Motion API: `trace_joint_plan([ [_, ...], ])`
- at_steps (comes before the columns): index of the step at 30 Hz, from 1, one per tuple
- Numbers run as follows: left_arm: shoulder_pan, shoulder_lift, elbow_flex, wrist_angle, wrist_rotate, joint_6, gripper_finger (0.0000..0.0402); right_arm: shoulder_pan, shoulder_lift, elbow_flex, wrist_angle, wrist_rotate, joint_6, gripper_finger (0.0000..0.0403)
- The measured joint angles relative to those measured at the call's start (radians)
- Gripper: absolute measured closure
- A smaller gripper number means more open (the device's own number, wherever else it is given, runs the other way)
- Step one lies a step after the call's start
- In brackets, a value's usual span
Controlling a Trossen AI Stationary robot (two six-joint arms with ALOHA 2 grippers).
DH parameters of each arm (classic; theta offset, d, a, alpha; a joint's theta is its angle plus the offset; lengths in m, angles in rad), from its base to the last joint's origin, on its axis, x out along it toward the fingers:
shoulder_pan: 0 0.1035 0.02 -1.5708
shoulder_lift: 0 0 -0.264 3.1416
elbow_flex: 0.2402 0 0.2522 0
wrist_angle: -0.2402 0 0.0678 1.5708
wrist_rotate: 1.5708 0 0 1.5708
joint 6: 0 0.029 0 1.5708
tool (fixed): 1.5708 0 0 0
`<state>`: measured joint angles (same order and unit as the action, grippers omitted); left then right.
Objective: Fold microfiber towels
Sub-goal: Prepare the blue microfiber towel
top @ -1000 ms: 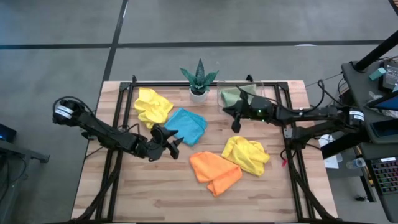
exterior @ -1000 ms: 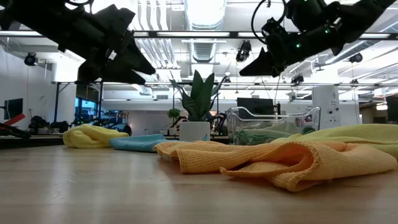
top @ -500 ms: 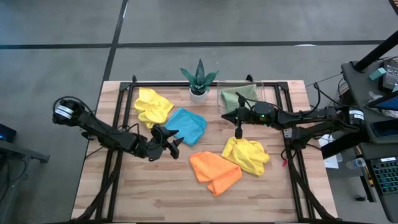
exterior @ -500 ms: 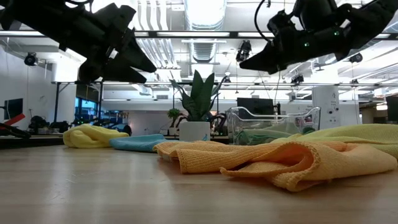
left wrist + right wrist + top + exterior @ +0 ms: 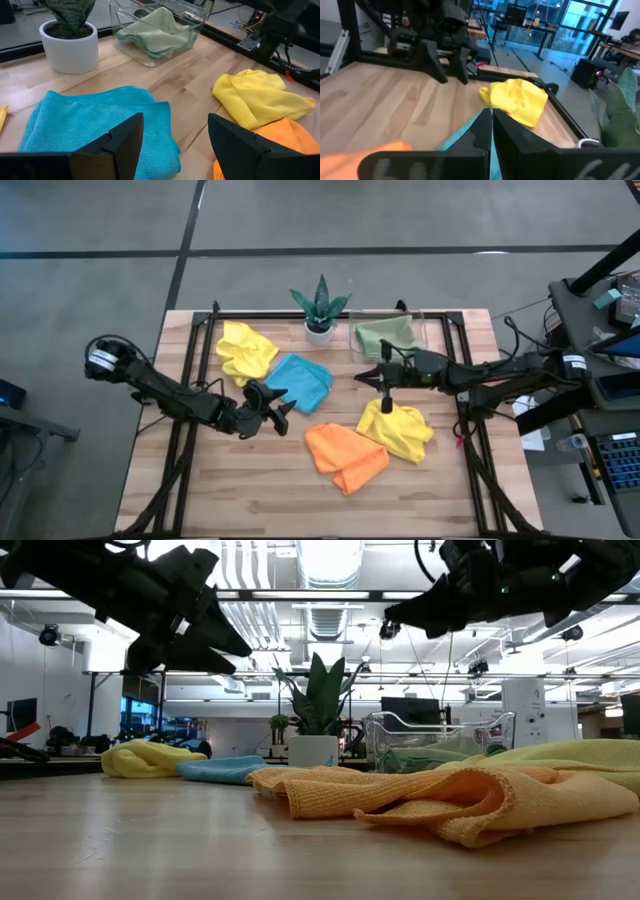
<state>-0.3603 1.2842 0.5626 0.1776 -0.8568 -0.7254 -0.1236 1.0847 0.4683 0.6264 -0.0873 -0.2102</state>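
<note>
Microfiber towels (image 5: 397,428) are lying crumpled beneath the clenched, empty right hand (image 5: 386,388), which is needing to unclench before pinching a corner, while the spread left hand (image 5: 278,408) is hovering beside the blue towel (image 5: 300,382).

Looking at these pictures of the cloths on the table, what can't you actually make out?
- Green towel: low view shows it only through the clear tray; how it is folded is unclear.
- Blue towel: left wrist view, the left hand covers its near edge.
- Yellow towel at the back: right wrist view, partly behind the shut right hand.
- Orange towel: right wrist view, blurred and cut by the edge.
</note>
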Motion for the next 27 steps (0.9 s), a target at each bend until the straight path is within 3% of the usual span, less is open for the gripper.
trace_joint_plan([
  [8,0.0,0.0,0.023,0.0,0.137,0.007,0.0194,0.006,-0.018,0.0,0.0,0.001,0.035,0.0394],
  [16,0.0,-0.012,0.028,-0.011,0.477,0.007,0.0194,0.009,-0.019,0.041,-0.06,0.001,0.08,0.0394],
  [19,0.001,-0.026,0.039,-0.088,0.596,0.001,0.0194,0.009,-0.019,0.063,-0.123,0.001,0.083,0.0394],
  [24,0.015,-0.023,0.091,-0.333,0.593,0.033,0.0194,0.008,-0.011,0.068,-0.15,0.001,0.08,0.0394],
  [27,0.046,-0.003,0.111,-0.379,0.585,0.111,0.0194,0.008,0.006,0.068,-0.15,0.001,0.053,0.0394],
])
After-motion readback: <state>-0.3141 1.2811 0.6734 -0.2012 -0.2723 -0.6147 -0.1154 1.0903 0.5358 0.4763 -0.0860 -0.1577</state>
